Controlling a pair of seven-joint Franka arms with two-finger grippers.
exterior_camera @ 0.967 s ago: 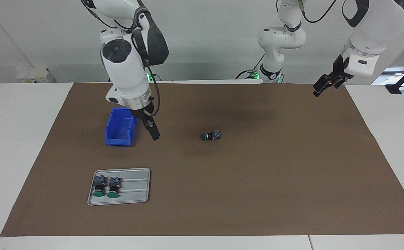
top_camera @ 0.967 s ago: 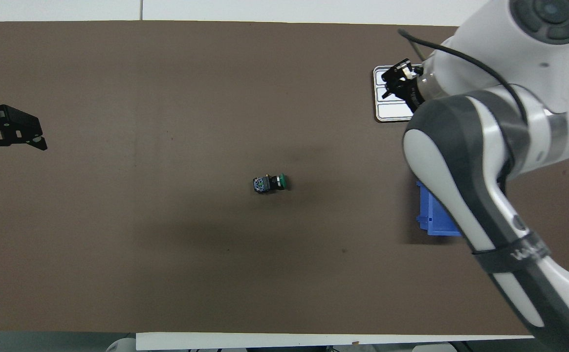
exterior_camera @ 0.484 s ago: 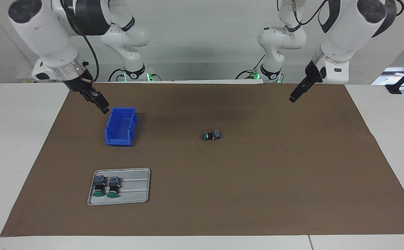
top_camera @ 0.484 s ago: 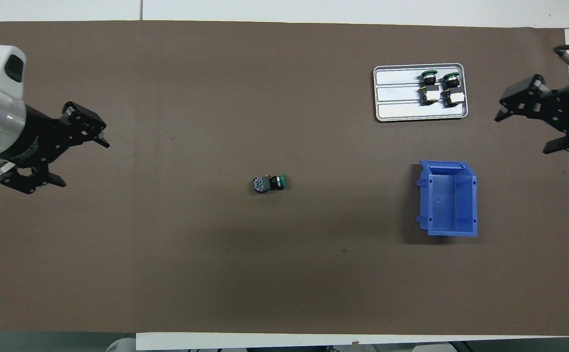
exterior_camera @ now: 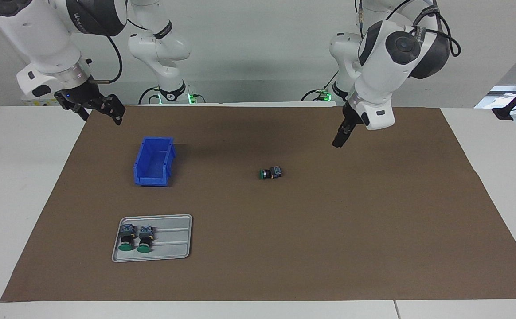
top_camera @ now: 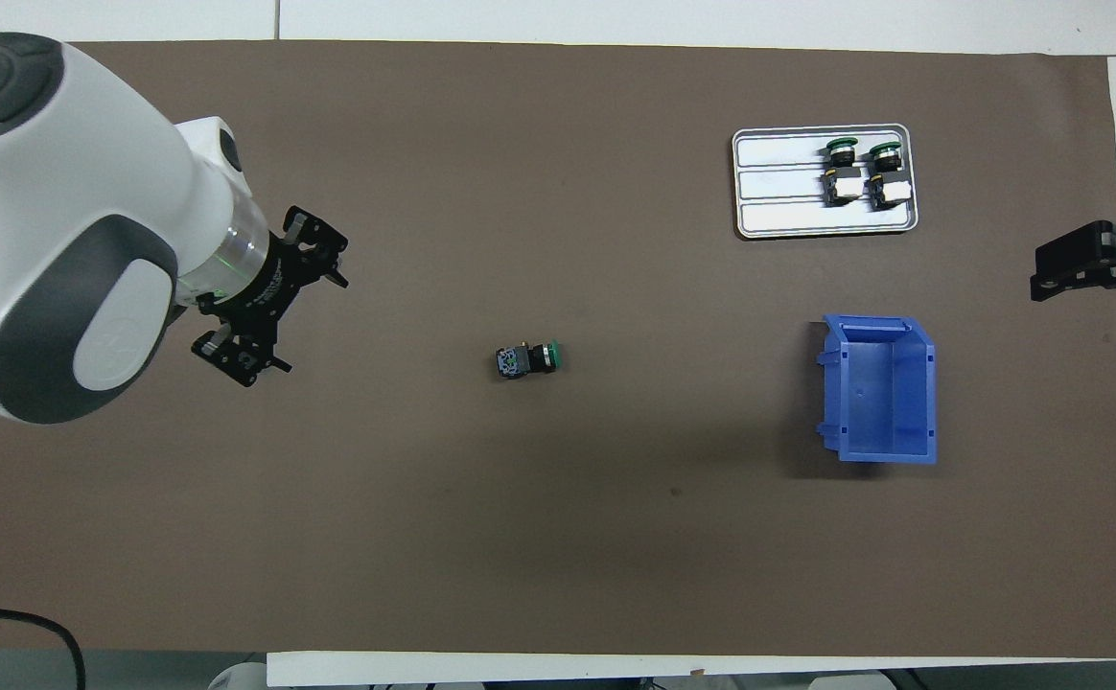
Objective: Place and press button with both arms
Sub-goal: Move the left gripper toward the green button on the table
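On the mat [exterior_camera: 373, 230], mid-table: button [exterior_camera: 270, 173] lying on its side, touched by neither pincer.
Left pincer [exterior_camera: 338, 141]: released, empty, in the air over bare mat, the button below it toward the right arm's end.
Right pincer [exterior_camera: 99, 109]: released, empty, raised over the mat's edge; blue bin [exterior_camera: 153, 161] near it.
Tray [exterior_camera: 173, 239]: two more buttons [exterior_camera: 135, 238], well apart from both pincers.

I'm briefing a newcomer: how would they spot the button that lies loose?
On the brown mat, find the blue bin and the grey tray. The loose button lies alone mid-mat on its side; the two other buttons sit in the tray.
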